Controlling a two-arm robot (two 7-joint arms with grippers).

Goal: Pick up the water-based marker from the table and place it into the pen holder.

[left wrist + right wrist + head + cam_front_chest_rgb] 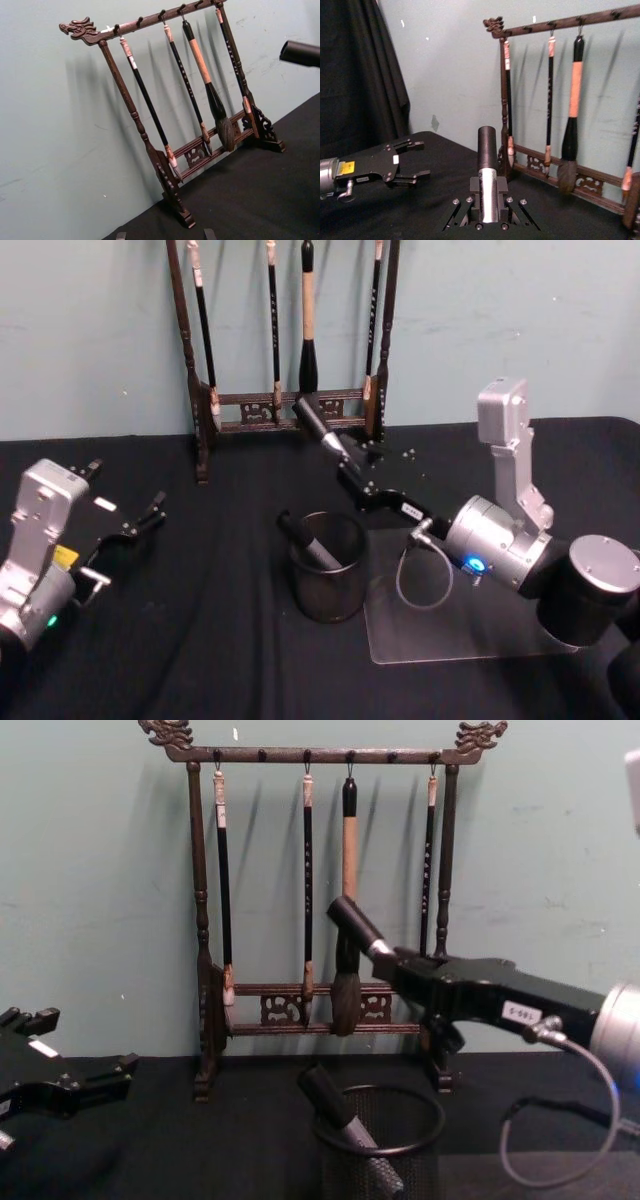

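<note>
table point(200, 640) in black cloth fills the scene, with a clear sheet point(450, 635) lying on it under the right arm

tall wooden brush rack point(320, 754) stands at the back against the wall, four brushes hanging, not part of the job

right gripper point(352, 468) reaches in from the right, lifted off the table, jaws clamped on the water-based marker point(318, 428)

left gripper point(417, 159) is parked low at the left side, fingers spread, nothing in it, well apart from everything

pen holder point(330, 595) sits upright mid table, just left of the sheet, with a second marker point(310, 540) leaning inside against the rim

the held marker is in the air above and behind the holder, tilted, black cap end pointing up toward the rack; cant tell if its right over the mouth

grip sits on the silver barrel below the cap, right wrist view shows it centred between the jaws

handling guess: light, stiff, smooth round barrel so likely slippery and could swivel in the jaws; mid barrel is the sane place to hold, squeezed across its width

likely needs tipping nearer upright over the opening, clear of the leaning marker, before letting go
</note>
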